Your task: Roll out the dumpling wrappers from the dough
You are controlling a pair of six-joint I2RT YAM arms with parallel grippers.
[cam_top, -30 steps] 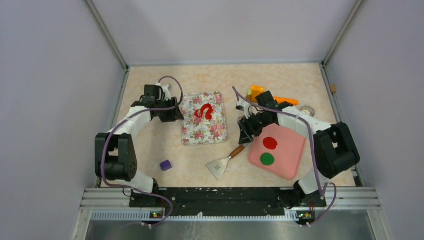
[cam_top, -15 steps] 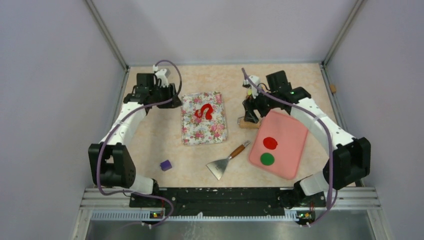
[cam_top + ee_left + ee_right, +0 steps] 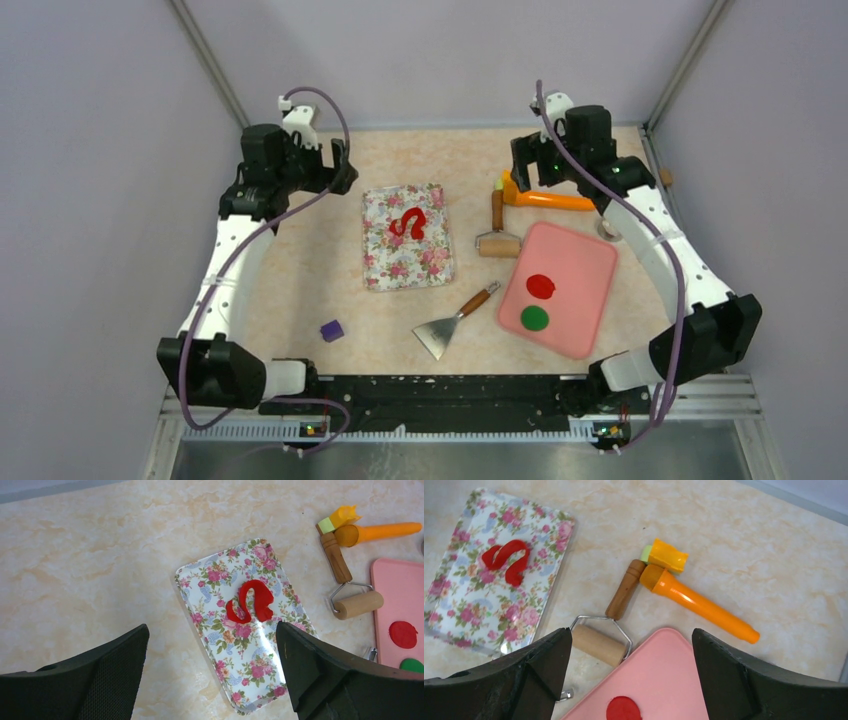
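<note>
Dumpling wrappers (image 3: 541, 286) are lying on the pink board (image 3: 585, 262) at the right of the bench (image 3: 300, 270) in the top view. The red one is lying farther from the arms and the green wrapper (image 3: 534, 318) just nearer, the 2 apart. The wooden roller (image 3: 497, 232) is resting just beside the board's far left corner, with the orange tool (image 3: 548, 199) beyond it. The floral tray (image 3: 405, 240) is sitting mid-bench and carrying the ragged red strip (image 3: 408, 222). The scraper (image 3: 448, 325) and the purple cube (image 3: 332, 330) are lying nearer the arms. The left gripper (image 3: 338, 172) and the right gripper (image 3: 521, 166) are hanging over the far corners, each well apart from the wrappers.

From the left wrist, the 2 dark fingers (image 3: 95, 680) are standing wide apart with nothing between them, so this gripper is gaping and holding nothing. The tray and strip are lying below it, and the red wrapper is showing at the right edge, with a sliver of the green one under it.

From the right wrist, the fingers (image 3: 744, 680) are likewise standing spread and empty. The roller's handle is touching the orange tool's wide end beside a yellow piece (image 3: 666, 555). The red wrapper is sitting on the board, cut by the bottom edge.
</note>
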